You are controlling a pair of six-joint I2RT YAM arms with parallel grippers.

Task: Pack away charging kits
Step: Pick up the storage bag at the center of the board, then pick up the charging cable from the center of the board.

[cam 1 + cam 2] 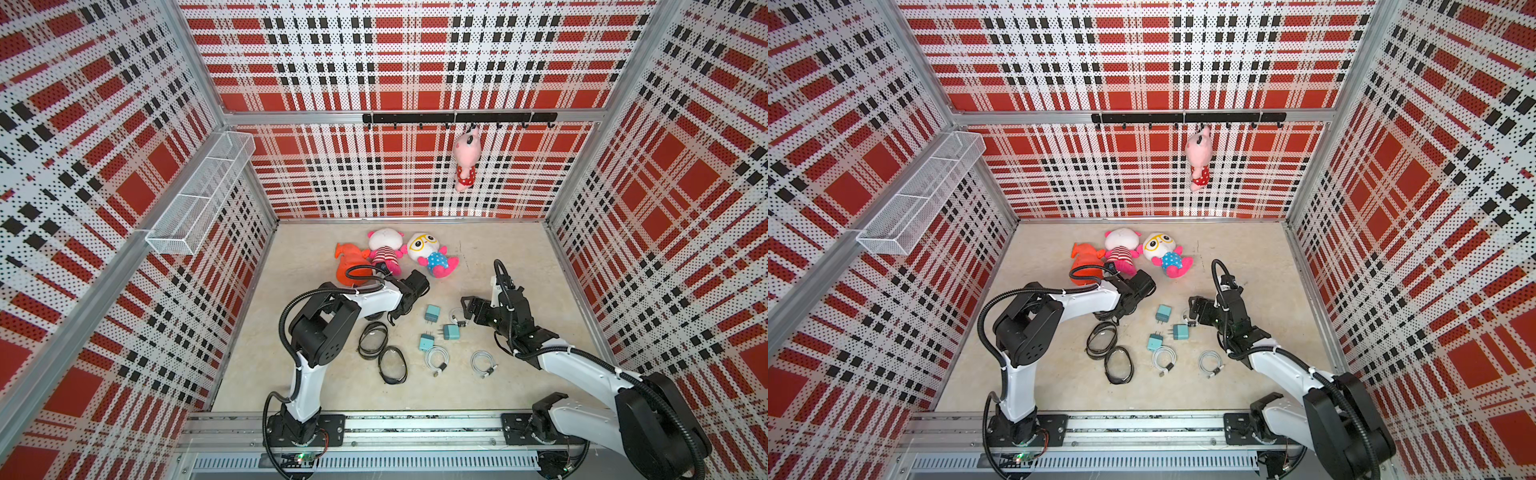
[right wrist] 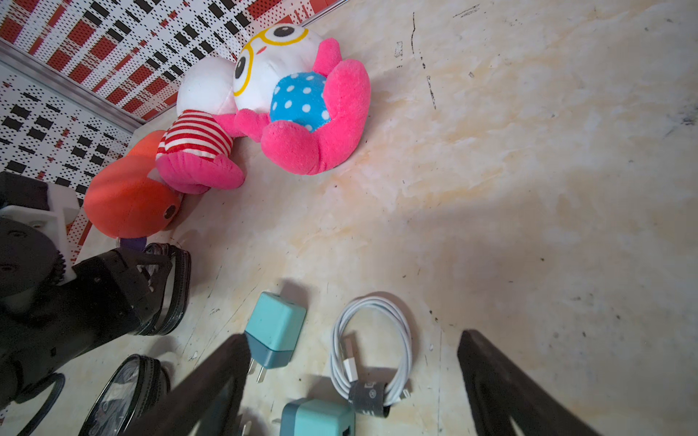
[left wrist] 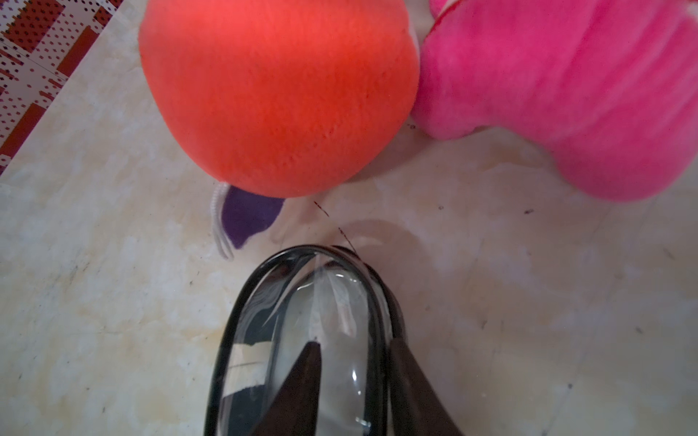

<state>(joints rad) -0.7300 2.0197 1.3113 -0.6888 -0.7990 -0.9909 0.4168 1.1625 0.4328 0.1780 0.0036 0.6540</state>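
Three teal plug adapters [image 1: 432,311] [image 1: 451,331] [image 1: 426,341] lie mid-floor in both top views. Two coiled white cables [image 1: 436,358] [image 1: 483,361] lie nearer the front. A third cable [image 2: 372,302] lies on the floor between the wide-open fingers of my right gripper [image 2: 353,338], which hovers well above it; one adapter [image 2: 274,324] lies beside one finger. My left gripper [image 3: 357,341] is narrowed on the rim of a black oval case [image 3: 313,250] with a clear window, one finger on the window and the other outside the wall.
Two more black cases [image 1: 372,337] [image 1: 392,365] lie by the left arm. Orange [image 1: 349,266], striped [image 1: 384,253] and spectacled [image 1: 432,253] plush toys lie at the back, close to the held case. Another plush [image 1: 467,160] hangs from the hook rail. A wire basket [image 1: 203,187] hangs on the left wall.
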